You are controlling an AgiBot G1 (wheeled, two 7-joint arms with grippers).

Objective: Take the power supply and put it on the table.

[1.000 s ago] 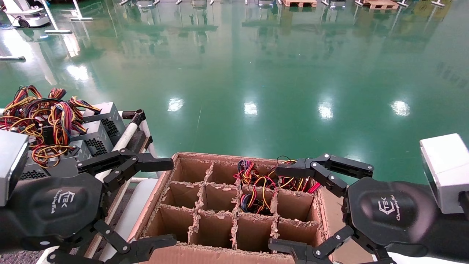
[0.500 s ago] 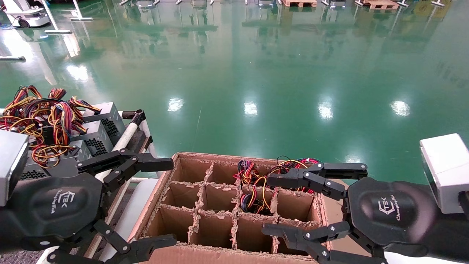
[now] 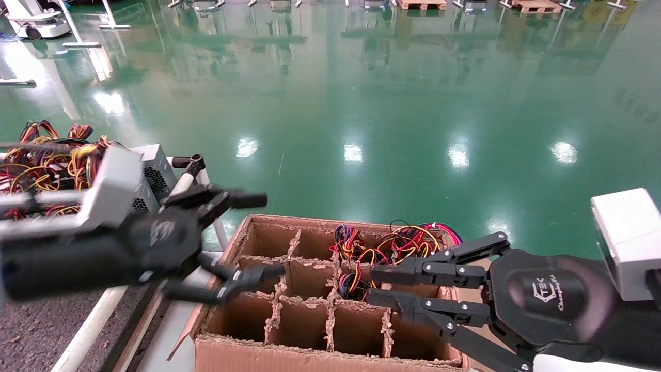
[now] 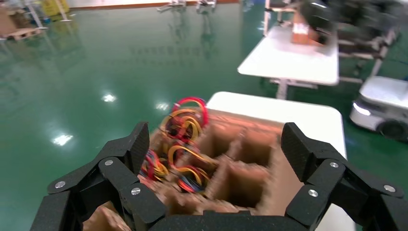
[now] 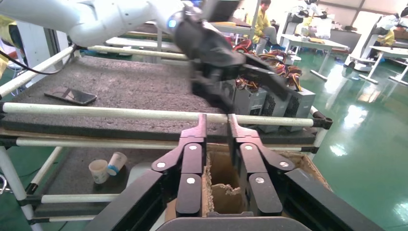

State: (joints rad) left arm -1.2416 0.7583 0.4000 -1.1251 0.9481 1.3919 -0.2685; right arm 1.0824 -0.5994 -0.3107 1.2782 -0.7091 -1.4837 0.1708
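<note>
Your left gripper (image 3: 248, 235) hangs open over the cardboard box (image 3: 330, 356), right gripper (image 3: 376, 285) nearly closed, empty; loose wires (image 3: 408, 243) could snag.

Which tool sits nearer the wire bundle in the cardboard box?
Right. The right tool hangs right beside the wire bundle, over the cardboard box. The left tool is open over the box's far-left cells.

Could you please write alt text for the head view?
Left gripper, open, hovers over a divided cardboard box holding coloured wire bundles; right gripper, nearly shut, is over the box's right side. Power supplies sit on the table at left.
</note>
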